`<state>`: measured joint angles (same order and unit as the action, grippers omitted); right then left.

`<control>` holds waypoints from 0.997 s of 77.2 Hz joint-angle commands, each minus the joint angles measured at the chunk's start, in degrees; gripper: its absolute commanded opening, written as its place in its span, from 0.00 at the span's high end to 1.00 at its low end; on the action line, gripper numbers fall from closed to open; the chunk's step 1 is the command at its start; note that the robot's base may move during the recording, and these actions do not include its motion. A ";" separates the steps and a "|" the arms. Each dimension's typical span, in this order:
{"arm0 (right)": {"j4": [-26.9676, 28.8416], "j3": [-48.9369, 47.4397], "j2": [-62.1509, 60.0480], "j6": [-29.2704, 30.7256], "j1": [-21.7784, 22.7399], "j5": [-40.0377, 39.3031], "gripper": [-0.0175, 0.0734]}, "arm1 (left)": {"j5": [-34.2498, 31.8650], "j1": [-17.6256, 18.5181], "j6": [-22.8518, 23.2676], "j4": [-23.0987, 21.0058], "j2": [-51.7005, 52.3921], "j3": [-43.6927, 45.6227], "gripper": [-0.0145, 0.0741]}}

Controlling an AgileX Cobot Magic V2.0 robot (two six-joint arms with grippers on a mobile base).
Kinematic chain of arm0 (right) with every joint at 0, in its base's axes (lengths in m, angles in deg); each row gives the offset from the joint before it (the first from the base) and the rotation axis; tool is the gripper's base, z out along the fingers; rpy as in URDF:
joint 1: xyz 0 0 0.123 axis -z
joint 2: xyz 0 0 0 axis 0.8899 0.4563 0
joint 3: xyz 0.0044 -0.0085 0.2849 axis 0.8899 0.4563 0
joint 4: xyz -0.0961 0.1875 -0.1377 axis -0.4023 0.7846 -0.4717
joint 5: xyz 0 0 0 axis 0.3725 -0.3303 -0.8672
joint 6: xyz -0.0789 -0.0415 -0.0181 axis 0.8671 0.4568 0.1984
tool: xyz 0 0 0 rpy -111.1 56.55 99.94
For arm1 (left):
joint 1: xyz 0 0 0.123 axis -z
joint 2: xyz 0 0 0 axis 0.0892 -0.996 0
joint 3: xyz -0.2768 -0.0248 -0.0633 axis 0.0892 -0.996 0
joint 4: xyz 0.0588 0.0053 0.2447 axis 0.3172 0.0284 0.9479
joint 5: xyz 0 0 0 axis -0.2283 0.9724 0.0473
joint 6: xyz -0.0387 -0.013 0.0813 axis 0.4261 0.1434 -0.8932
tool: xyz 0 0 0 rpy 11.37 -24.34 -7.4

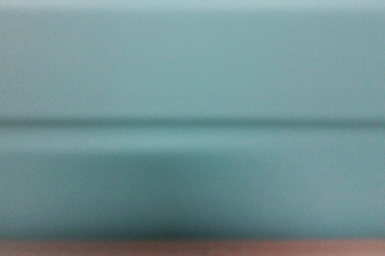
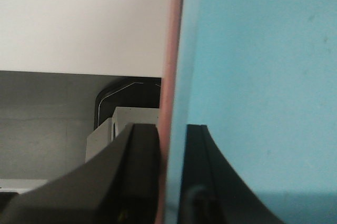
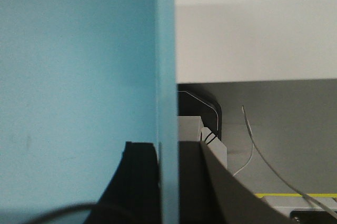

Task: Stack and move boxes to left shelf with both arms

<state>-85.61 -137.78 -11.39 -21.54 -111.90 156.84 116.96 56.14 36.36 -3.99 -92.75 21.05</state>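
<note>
Stack of blue tub (image 1: 192, 57) inside pink tub (image 1: 192, 249) ran lengthwise between both arms. Left gripper (image 2: 169, 182) clamped both walls; right gripper (image 3: 168, 182) clamped the blue wall opposite.

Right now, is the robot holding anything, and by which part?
Yes. The left pincer clamps the pink tub and blue tub together by their side walls; the right pincer clamps the blue tub's wall.

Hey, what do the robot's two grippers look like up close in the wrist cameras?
The left gripper has two matte black fingers, broad at the base and curving up to narrower, flat-edged tips. The right gripper matches, with black to dark grey fingers. No markings show.
</note>
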 commanded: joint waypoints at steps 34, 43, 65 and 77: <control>-1.56 -1.62 -2.11 -0.08 -0.08 -1.49 0.74 | 3.43 0.52 0.76 -0.60 1.95 1.66 0.83; -1.56 -1.62 -2.11 -0.08 -0.08 -1.49 0.74 | 3.43 0.52 0.76 -0.60 1.95 1.66 0.83; -1.56 -1.62 -2.11 -0.08 -0.08 -1.49 0.74 | 3.43 0.52 0.76 -0.60 1.95 1.66 0.83; -1.56 -1.62 -2.11 -0.08 -0.08 -1.49 0.74 | 3.43 0.52 0.76 -0.60 1.95 1.66 0.83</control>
<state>-85.95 -137.78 -11.39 -21.54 -111.98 157.04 116.97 56.14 36.36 -4.57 -92.75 21.02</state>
